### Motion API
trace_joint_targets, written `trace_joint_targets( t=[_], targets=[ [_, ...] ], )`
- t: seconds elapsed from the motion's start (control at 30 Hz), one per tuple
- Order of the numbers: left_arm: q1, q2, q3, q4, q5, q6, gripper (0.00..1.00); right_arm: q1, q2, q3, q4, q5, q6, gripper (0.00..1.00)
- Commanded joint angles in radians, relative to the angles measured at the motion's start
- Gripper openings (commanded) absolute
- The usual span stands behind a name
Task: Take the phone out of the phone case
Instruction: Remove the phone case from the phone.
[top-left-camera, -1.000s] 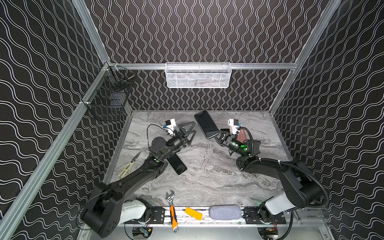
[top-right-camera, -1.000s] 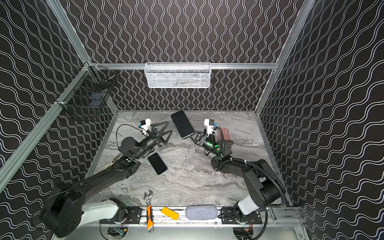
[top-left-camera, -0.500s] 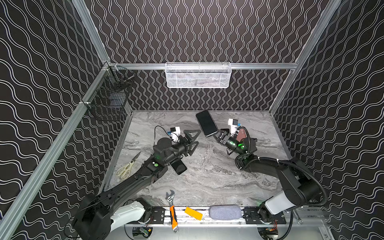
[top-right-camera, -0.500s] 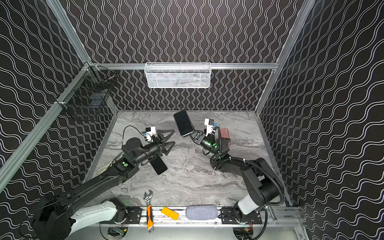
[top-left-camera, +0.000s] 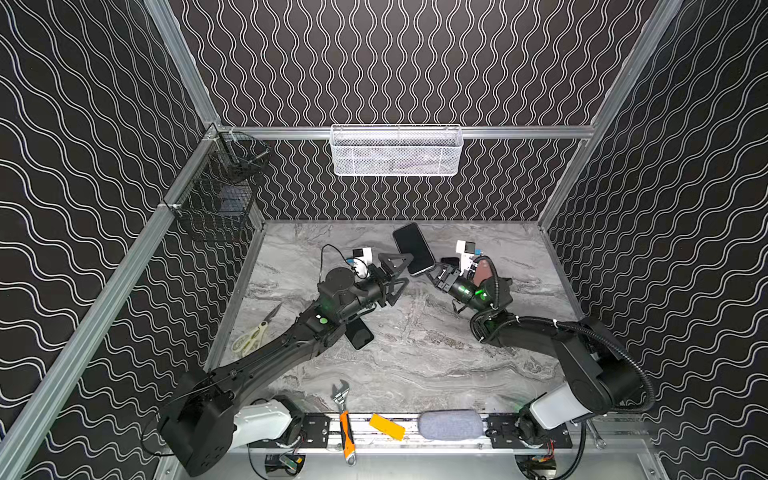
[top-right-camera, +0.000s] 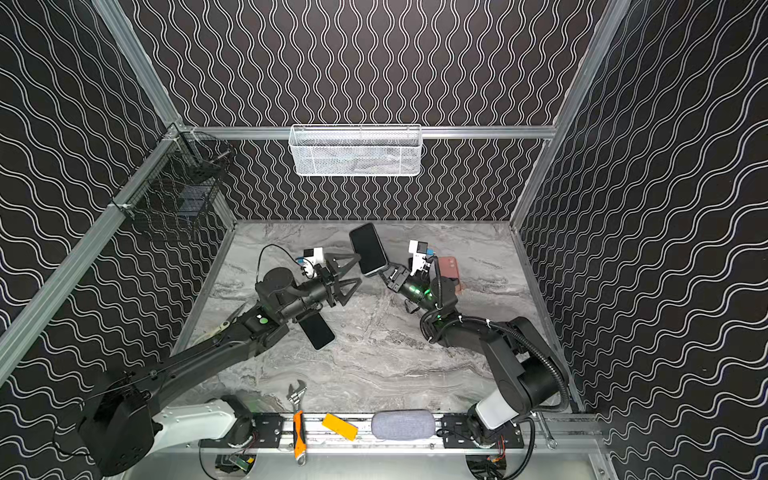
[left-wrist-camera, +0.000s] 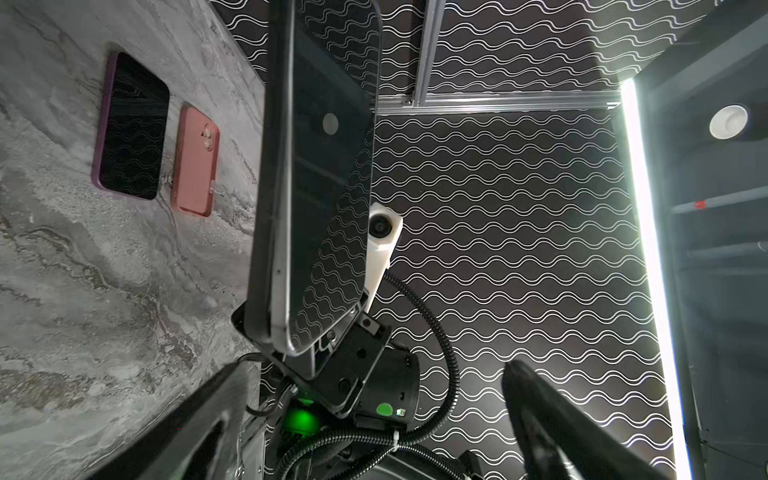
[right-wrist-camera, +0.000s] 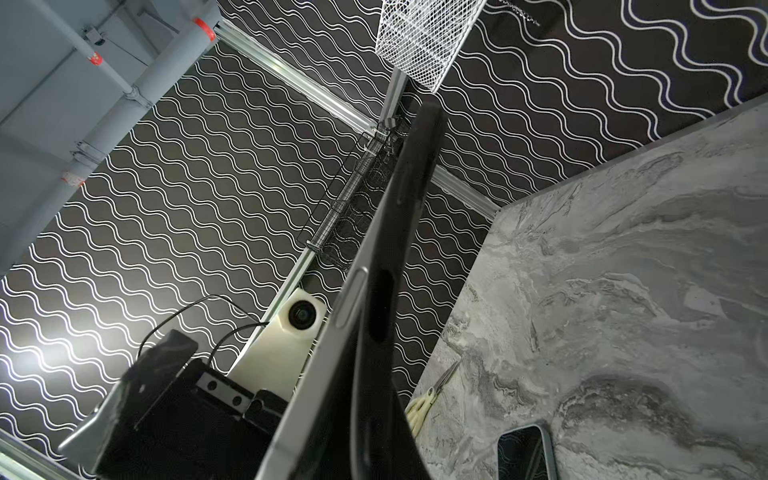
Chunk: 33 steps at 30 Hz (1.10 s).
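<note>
The right gripper (top-left-camera: 435, 275) is pressed tight on the lower end of the phone (top-left-camera: 413, 248), which is held off the marble tabletop (top-left-camera: 436, 357) near its back edge, tilted with the screen facing up and the free end pointing toward the back wall. The phone sits in its black phone case (left-wrist-camera: 266, 166); in the left wrist view the phone's silver side frame runs just beside the case's dark rim, and I cannot tell whether any corner has come loose.

The left gripper (top-left-camera: 409, 269) is spread as wide as it goes, its 2 black fingers (left-wrist-camera: 199, 415) holding nothing. In both top views its upper fingertip is just beside the phone's left edge; whether they touch I cannot tell.

A 2nd dark phone (top-right-camera: 318, 332) lies flat on the tabletop, partly under the left arm. A pink phone case (left-wrist-camera: 195, 162) and a purple-cased phone (left-wrist-camera: 131, 129) lie side by side on the tabletop beyond the held phone. Scissors (top-left-camera: 253, 332) rest by the left wall.
</note>
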Motion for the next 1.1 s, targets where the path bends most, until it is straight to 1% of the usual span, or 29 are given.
trace_joint_targets(
  t=[0.0,0.6,0.9,1.07],
  targets=[
    [-0.002,0.012,0.014,0.060,0.016,-0.012,0.99,0.002,-0.005,-0.002,0.066,0.010,-0.011,0.00],
    [-0.004,0.063,0.006,0.129,0.015,-0.033,0.98,0.015,0.000,-0.019,0.091,0.014,0.000,0.00],
    [-0.004,0.100,0.002,0.147,-0.002,-0.007,0.87,0.038,-0.016,-0.034,0.085,0.027,-0.010,0.00],
    [-0.004,0.109,0.010,0.156,-0.010,0.028,0.78,0.046,-0.025,-0.048,0.094,0.032,-0.006,0.00]
  ],
)
